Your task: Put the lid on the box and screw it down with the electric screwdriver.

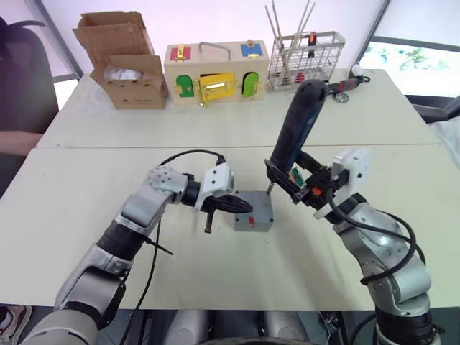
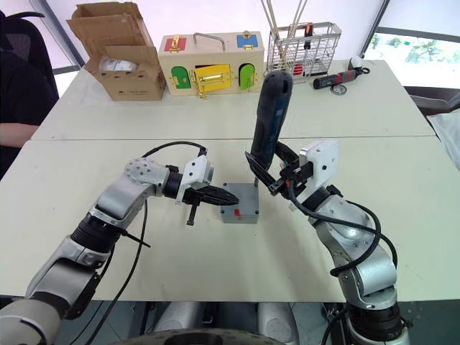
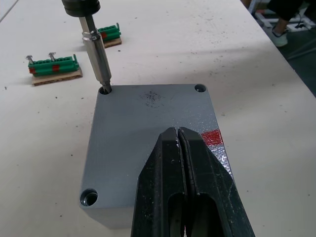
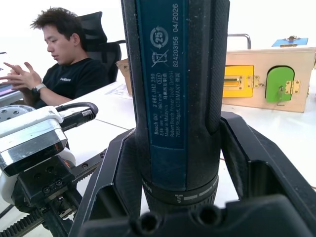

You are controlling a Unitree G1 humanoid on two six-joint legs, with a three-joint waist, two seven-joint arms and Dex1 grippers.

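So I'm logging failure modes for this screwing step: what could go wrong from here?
The electric screwdriver leans, with only its bit tip in the lid's corner hole, so it could cam out and skate across the lid. The left gripper, shut, merely rests on the lid, so the box might twist or slide under torque. The other three holes look empty, so the lid could shift.

Matt grey plastic lid (image 3: 148,128), lightly scuffed (a dark smudge beyond the left tool (image 3: 180,143)). The electric screwdriver (image 3: 94,42) has a shiny metal bit; the off-white counter (image 3: 256,74) looks matt, speckled.
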